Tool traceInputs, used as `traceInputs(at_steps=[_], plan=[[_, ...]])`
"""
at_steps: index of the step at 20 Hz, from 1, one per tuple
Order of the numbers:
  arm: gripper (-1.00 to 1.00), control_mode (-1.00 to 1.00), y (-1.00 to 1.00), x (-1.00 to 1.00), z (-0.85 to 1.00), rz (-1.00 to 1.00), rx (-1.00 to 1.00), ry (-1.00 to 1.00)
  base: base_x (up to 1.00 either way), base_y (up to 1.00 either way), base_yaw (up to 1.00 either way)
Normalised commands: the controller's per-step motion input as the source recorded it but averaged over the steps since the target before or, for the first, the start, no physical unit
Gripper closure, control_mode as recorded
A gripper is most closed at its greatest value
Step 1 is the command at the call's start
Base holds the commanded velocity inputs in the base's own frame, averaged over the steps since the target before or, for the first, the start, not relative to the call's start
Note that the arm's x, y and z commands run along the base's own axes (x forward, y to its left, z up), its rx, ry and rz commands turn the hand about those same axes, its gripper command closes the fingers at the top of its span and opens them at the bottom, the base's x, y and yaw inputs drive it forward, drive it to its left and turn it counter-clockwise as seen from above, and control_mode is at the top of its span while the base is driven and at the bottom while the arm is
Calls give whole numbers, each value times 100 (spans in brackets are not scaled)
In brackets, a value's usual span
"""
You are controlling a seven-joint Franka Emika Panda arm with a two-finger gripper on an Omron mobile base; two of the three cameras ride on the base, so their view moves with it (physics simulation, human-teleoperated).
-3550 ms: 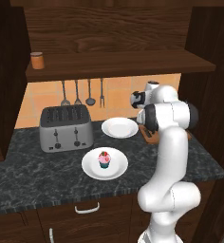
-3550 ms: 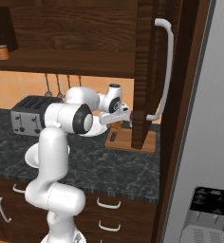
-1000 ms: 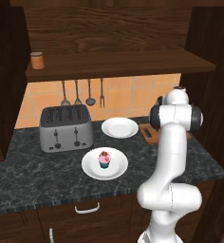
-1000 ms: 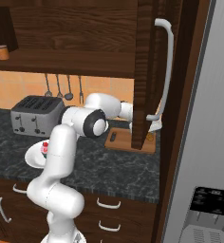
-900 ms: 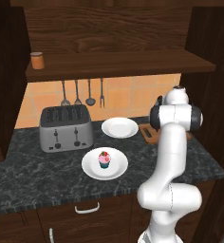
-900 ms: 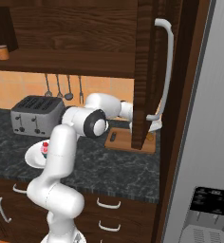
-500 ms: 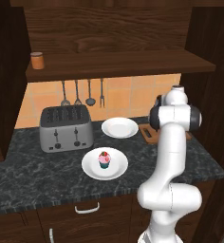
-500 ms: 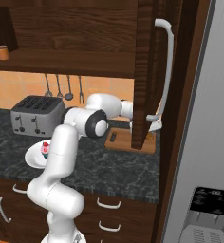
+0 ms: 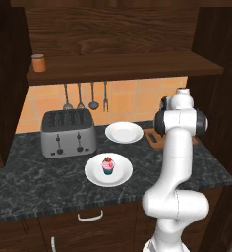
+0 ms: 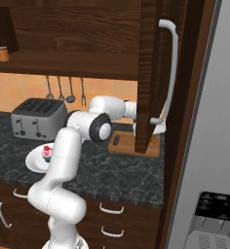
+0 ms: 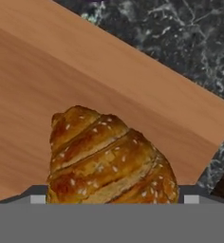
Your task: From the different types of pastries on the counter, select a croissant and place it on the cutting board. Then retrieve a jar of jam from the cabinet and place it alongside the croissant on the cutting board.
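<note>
Since my arm has swung right over the last seconds, my jaws stand spread above the croissant (image 11: 111, 159), now resting on the cutting board (image 11: 47, 71); jam jar (image 9: 38, 63) next.

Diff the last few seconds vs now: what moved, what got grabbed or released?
The arm swung right and reached behind the cabinet door, toward the cutting board. Now the croissant lies on the board under the open gripper, apparently just released. Cupcake, toaster, empty plate and jam jar unchanged.
</note>
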Motion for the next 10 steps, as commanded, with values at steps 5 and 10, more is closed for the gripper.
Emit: traceInputs(at_steps=[5,10], plan=[[-100,-100,0,-53,-52,0,7,14,0,0,0],[-100,-100,0,-79,-37,0,8,11,0,0,0]])
